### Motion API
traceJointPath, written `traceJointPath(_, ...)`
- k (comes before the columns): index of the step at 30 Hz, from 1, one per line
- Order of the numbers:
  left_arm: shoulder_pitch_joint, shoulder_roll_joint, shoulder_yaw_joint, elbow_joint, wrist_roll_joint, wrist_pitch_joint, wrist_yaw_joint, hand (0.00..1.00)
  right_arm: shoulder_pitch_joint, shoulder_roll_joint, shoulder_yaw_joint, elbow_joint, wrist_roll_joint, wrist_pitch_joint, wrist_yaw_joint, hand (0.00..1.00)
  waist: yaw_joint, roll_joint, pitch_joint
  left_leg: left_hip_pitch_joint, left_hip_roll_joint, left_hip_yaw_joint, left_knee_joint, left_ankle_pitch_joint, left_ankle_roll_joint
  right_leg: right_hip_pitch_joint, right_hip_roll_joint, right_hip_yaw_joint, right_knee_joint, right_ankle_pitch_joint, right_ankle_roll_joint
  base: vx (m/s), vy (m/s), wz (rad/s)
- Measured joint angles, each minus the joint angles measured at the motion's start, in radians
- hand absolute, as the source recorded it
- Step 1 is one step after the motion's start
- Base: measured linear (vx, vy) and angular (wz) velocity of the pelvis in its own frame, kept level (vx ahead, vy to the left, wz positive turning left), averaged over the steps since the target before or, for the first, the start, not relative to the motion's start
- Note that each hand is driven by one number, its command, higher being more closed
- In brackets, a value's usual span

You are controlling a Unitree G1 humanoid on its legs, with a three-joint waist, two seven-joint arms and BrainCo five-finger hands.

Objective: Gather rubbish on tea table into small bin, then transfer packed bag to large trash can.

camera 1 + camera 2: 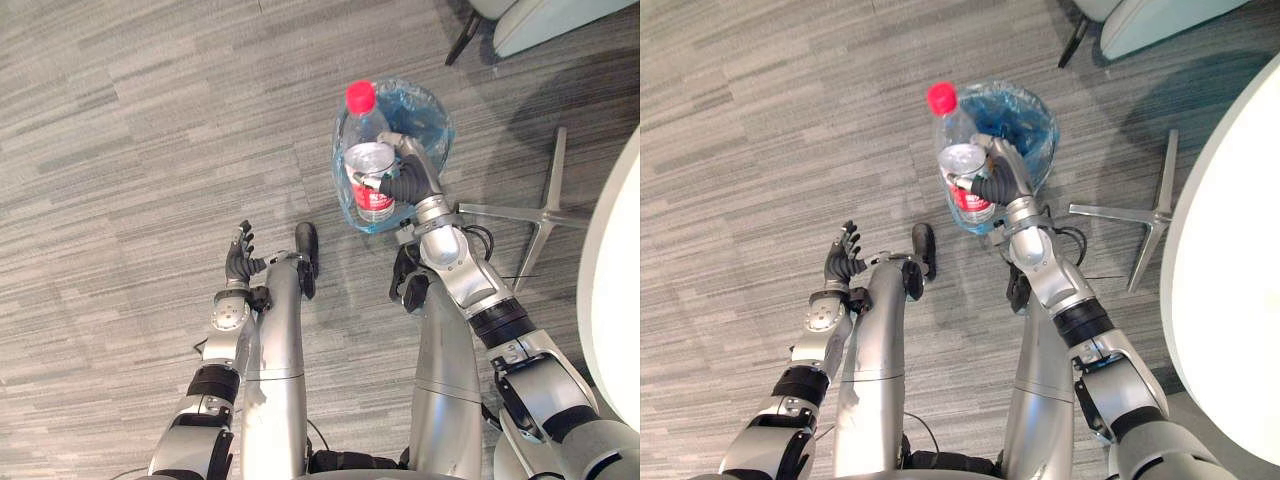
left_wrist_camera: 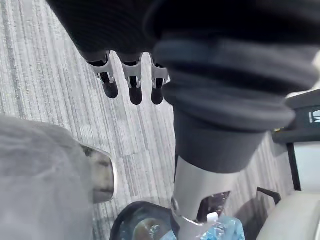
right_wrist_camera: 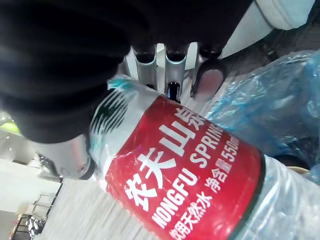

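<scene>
A clear plastic bottle [image 1: 362, 135] with a red cap and red label is upright in my right hand [image 1: 405, 186], whose fingers curl round its lower half. The right wrist view has the red label [image 3: 185, 170] close up under the fingers [image 3: 170, 62]. Hand and bottle hover over the near rim of a small bin lined with a blue plastic bag [image 1: 422, 115], standing on the floor. My left hand [image 1: 238, 262] hangs lower left over the carpet, holding nothing, with its fingers [image 2: 135, 87] relaxed.
A white round table top [image 1: 1230, 280] fills the right edge. A silver star-shaped base [image 1: 545, 212] lies on the floor just right of the bin. A pale seat on dark legs [image 1: 540, 20] stands at the top right. Grey carpet stretches to the left.
</scene>
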Motion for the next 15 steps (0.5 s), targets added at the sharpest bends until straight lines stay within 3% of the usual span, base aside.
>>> traceJointPath(15,0.0,0.011,-0.001,-0.063,-0.027,-0.011,0.0,0.0,-0.15,-0.015,-0.081,0.103,0.078,0.018,-0.044,1.0,0.002,0.0,0.0,-0.069,0.004,0.003,0.012,0.005,0.005,-0.074,-0.005,-0.001,0.016,-0.001,-0.003,0.0,0.002,0.0)
